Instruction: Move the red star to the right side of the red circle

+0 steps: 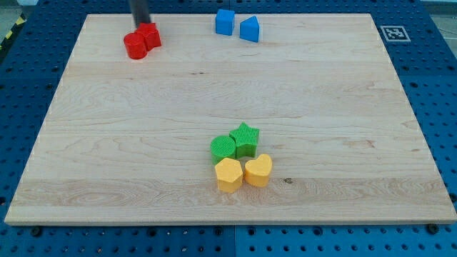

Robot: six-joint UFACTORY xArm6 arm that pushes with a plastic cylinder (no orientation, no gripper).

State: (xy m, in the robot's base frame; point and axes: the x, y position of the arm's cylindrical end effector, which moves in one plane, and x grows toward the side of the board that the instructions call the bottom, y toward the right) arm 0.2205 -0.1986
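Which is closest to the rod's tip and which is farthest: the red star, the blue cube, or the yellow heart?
From my tip, at the view's top left:
1. Red star, right beneath it, touching the red circle.
2. Blue cube, along the top edge, to the right.
3. Yellow heart, low, right of centre.

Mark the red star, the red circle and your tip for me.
red star (pixel 151 36), camera view: its top face.
red circle (pixel 134 46), camera view: its top face.
my tip (pixel 142 23), camera view: rod's lower end, above the star.
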